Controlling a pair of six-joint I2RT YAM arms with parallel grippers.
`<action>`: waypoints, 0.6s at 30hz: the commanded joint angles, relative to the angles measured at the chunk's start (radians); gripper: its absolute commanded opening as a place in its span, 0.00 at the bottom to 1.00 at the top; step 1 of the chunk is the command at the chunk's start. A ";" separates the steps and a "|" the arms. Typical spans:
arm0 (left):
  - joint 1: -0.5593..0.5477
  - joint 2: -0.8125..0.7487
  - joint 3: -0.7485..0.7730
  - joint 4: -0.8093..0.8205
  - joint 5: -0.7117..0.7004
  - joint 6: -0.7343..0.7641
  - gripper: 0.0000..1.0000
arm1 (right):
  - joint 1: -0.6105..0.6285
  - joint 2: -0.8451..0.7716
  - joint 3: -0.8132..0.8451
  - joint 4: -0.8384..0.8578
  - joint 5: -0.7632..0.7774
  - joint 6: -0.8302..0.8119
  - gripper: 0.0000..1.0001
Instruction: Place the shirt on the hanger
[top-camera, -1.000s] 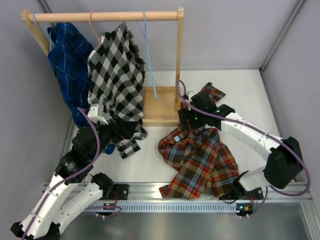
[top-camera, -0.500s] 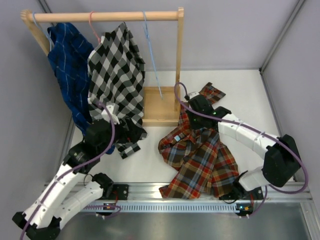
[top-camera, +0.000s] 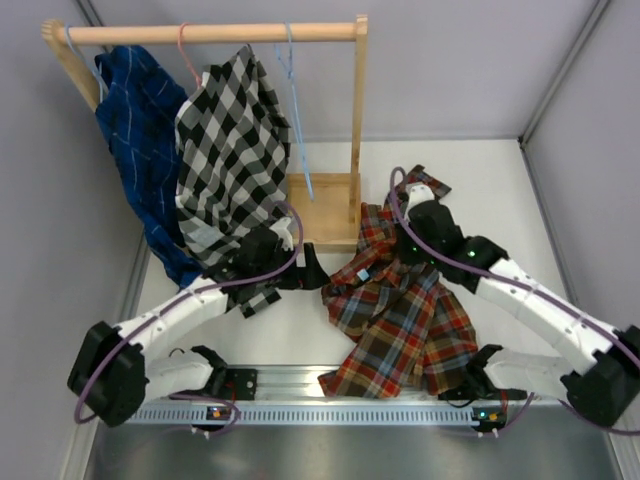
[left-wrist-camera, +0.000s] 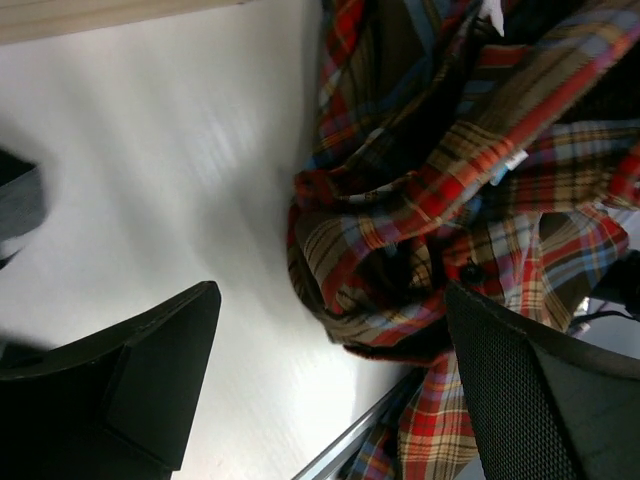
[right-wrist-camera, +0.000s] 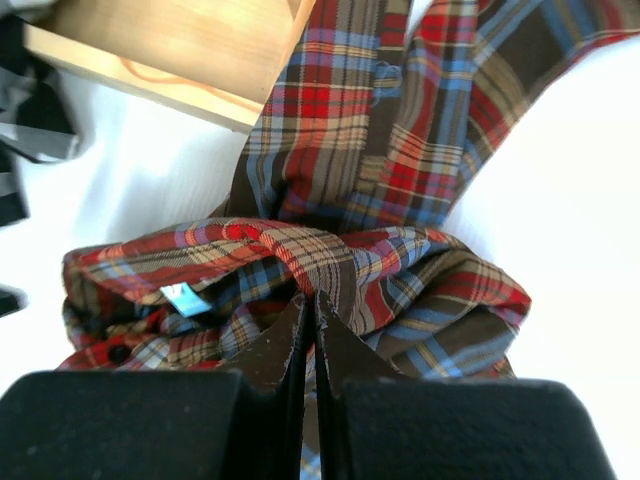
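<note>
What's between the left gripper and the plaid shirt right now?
Only bare white table, in the left wrist view; the open left gripper faces the plaid shirt edge.

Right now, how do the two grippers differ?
The left gripper is open, holding nothing; the right gripper is shut on a fold of the shirt. The left faces the shirt's bunched edge from the side; the right is over it. Both are at the collar end.

arms (top-camera: 540, 305): white links, black joints | cables (top-camera: 391, 200): purple | fingers (left-wrist-camera: 150, 370): black
</note>
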 joint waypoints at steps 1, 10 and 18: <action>-0.029 0.096 0.013 0.283 0.137 -0.037 0.96 | 0.019 -0.148 -0.054 0.068 0.061 0.026 0.00; -0.130 0.262 0.004 0.435 0.127 -0.054 0.62 | 0.016 -0.246 -0.086 0.035 0.079 0.021 0.00; -0.171 0.252 0.022 0.369 -0.111 -0.017 0.00 | 0.004 -0.308 -0.052 0.036 0.029 -0.005 0.00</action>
